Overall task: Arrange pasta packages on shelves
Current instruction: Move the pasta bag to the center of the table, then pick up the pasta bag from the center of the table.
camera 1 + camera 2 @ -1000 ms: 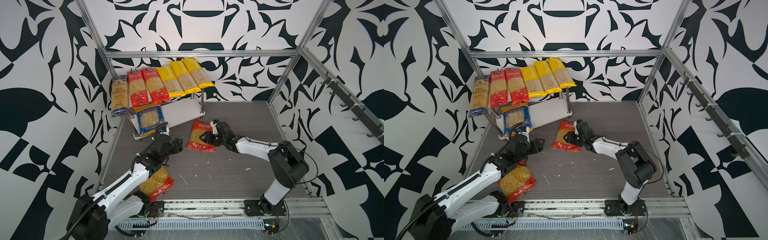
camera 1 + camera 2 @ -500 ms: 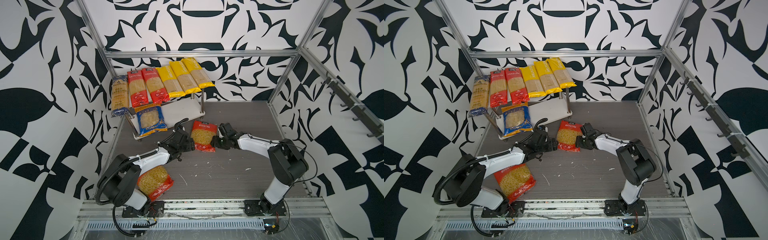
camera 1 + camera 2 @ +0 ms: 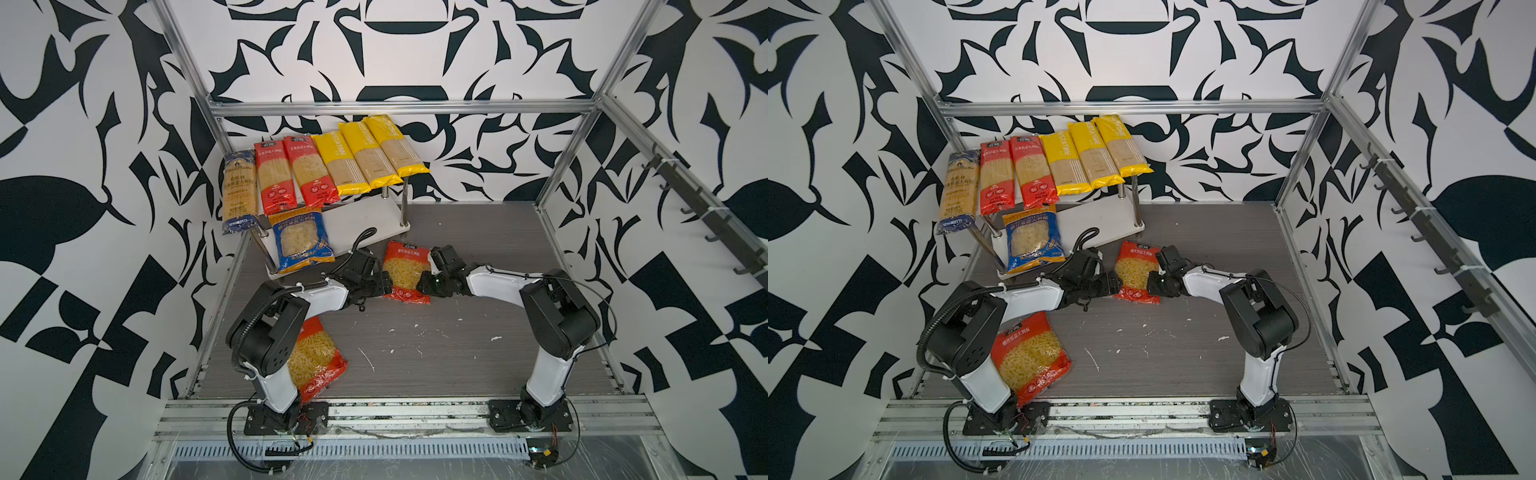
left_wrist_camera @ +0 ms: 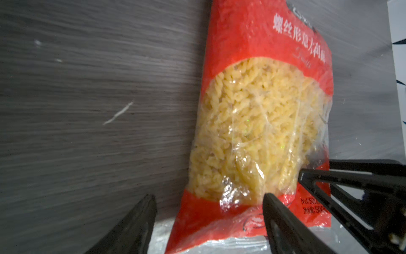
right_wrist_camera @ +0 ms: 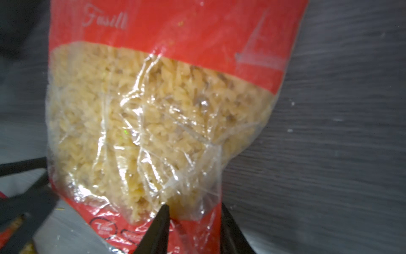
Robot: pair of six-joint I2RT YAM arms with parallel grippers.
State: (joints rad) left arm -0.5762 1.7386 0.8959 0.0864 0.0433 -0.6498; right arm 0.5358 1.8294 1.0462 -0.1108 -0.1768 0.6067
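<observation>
A red fusilli bag (image 3: 405, 272) (image 3: 1136, 272) lies flat on the grey floor in front of the shelves (image 3: 365, 220) (image 3: 1100, 218). My left gripper (image 3: 386, 286) (image 4: 208, 211) is open at its near left corner, one finger on each side of that corner. My right gripper (image 3: 423, 282) (image 5: 195, 220) is shut on the near right corner, pinching plastic and pasta. A blue short-pasta bag (image 3: 301, 243) leans on the lower board. Several spaghetti packs (image 3: 328, 170) lie across the upper board. Another red bag (image 3: 313, 365) lies by the left arm's base.
Aluminium frame rails (image 3: 399, 109) and patterned walls enclose the floor on three sides. The right half of the lower shelf board is bare. A metal post (image 3: 405, 203) stands at the shelf's right corner. White crumbs (image 3: 368, 359) dot the floor.
My left arm swung right from beside the shelf to the bag's left corner. My right gripper slid to the bag's near right corner and its jaws narrowed onto it.
</observation>
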